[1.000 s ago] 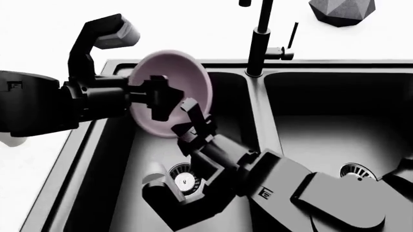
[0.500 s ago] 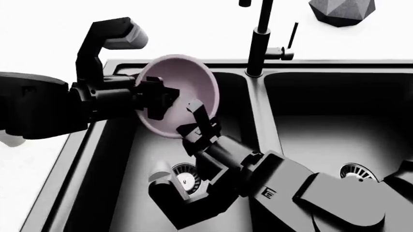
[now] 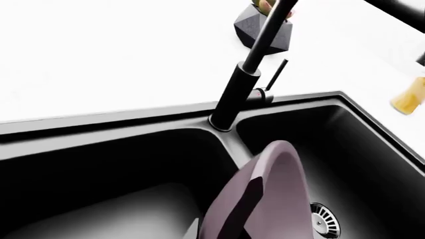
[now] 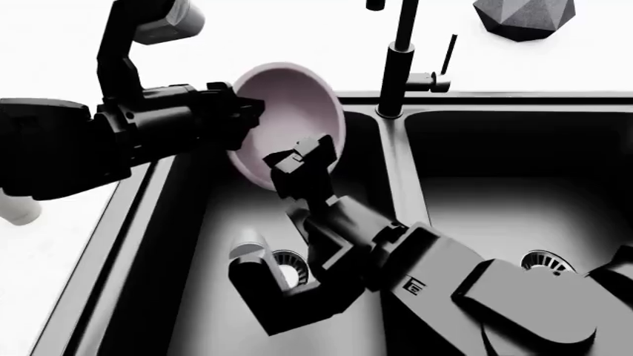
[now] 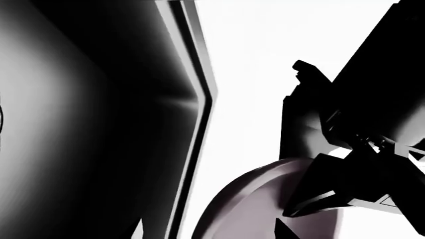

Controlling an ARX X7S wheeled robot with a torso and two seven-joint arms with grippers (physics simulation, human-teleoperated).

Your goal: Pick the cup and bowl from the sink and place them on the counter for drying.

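The pale pink bowl (image 4: 296,111) hangs tilted on edge over the left basin of the black sink (image 4: 465,193). My left gripper (image 4: 242,119) is shut on the bowl's left rim; the bowl (image 3: 272,194) fills the near part of the left wrist view with one dark finger across it. My right gripper (image 4: 299,154) is open at the bowl's lower rim, a finger on either side. The bowl also shows in the right wrist view (image 5: 259,204). A small white cylinder (image 4: 14,210), apparently the cup, stands on the counter (image 4: 59,67) at the far left, mostly hidden by my left arm.
The tall black faucet (image 4: 401,59) stands behind the divider between the basins. A dark faceted planter (image 4: 524,16) sits on the counter behind the right basin. A glass of orange liquid (image 3: 408,94) stands beside the sink. A drain strainer (image 4: 546,261) lies in the right basin.
My left arm has raised the bowl up and toward the back of the left basin. My right gripper has risen with it, staying at the bowl's lower rim.
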